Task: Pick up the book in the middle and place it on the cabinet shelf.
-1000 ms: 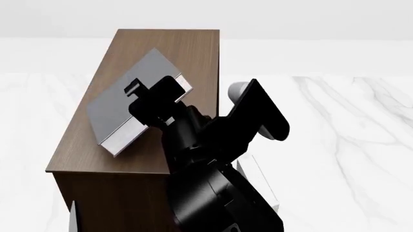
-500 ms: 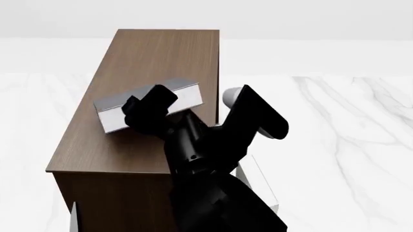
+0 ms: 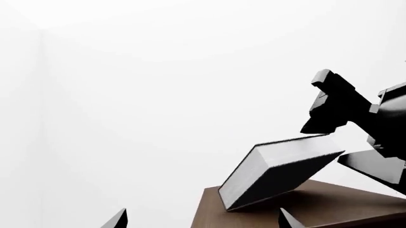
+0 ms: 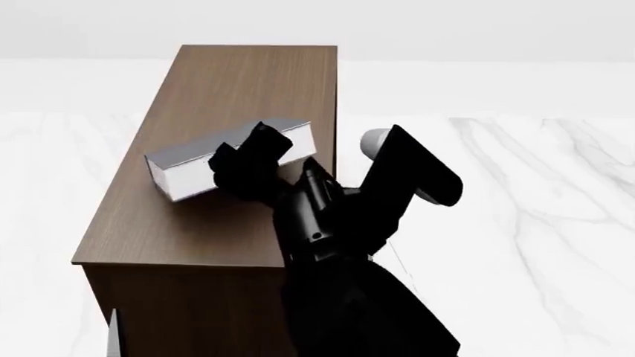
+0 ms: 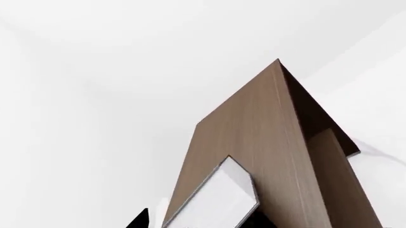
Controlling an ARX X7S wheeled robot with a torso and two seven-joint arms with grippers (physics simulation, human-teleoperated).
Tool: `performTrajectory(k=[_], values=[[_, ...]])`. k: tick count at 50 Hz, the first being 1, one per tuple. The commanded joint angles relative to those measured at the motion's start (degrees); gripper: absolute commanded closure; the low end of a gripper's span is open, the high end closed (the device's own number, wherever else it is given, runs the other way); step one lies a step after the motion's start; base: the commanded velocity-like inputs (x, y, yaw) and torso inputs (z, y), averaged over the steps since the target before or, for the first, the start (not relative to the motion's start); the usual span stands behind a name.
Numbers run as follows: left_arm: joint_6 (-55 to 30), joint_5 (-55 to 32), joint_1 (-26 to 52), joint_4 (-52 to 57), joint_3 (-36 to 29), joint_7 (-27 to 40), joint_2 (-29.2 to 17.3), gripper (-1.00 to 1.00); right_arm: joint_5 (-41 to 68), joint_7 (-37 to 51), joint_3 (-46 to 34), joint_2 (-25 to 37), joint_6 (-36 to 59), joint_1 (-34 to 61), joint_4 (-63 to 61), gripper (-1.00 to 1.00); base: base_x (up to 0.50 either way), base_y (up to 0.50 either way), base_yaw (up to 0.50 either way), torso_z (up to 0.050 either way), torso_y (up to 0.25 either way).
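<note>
While the left wrist view shows the book (image 3: 279,173) tilted on one edge atop the cabinet (image 3: 343,202), the head view has the right pincer (image 4: 248,160) clamping it; left pincer unseen.

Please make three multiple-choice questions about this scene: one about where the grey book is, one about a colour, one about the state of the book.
1. Where is the grey book?
A. on the floor
B. on top of the cabinet
C. inside a drawer

2. What colour are the book's page edges?
A. white
B. red
C. green

3. How is the book resting?
A. lying flat
B. tilted, one edge on the cabinet top
C. hanging clear in the air

Answers: 1 B, the head view shows it over the brown top. 2 A, its side is white. 3 B, the left wrist view shows it leaning, with the right hand at it.
</note>
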State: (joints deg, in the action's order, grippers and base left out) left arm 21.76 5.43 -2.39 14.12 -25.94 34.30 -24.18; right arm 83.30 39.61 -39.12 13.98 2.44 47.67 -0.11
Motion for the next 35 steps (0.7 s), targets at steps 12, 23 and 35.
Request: performTrajectory(k=[12,23,35], values=[[-0.4,0.9,0.2,0.0,1.3,-0.9,1.1,-1.0,-2.9,8.5,5.6,8.4,-0.7,-3.4,-5.9,-1.0,0.0,0.0,0.0,0.0,0.0],[0.0,1.3,0.0,-0.1,0.9,-0.8,1.0,-1.0,-3.0,9.6,7.5,13.1,-2.0,-7.3,-10.3,-1.0,0.0,0.0,0.0,0.0,0.0],[-0.1,1.5,0.0,0.0,0.6,-0.7,1.0,-1.0,-5.5,9.4,8.4,16.6,-3.5,-10.6,-13.1,-1.0,0.0,0.0,0.0,0.0,0.0]])
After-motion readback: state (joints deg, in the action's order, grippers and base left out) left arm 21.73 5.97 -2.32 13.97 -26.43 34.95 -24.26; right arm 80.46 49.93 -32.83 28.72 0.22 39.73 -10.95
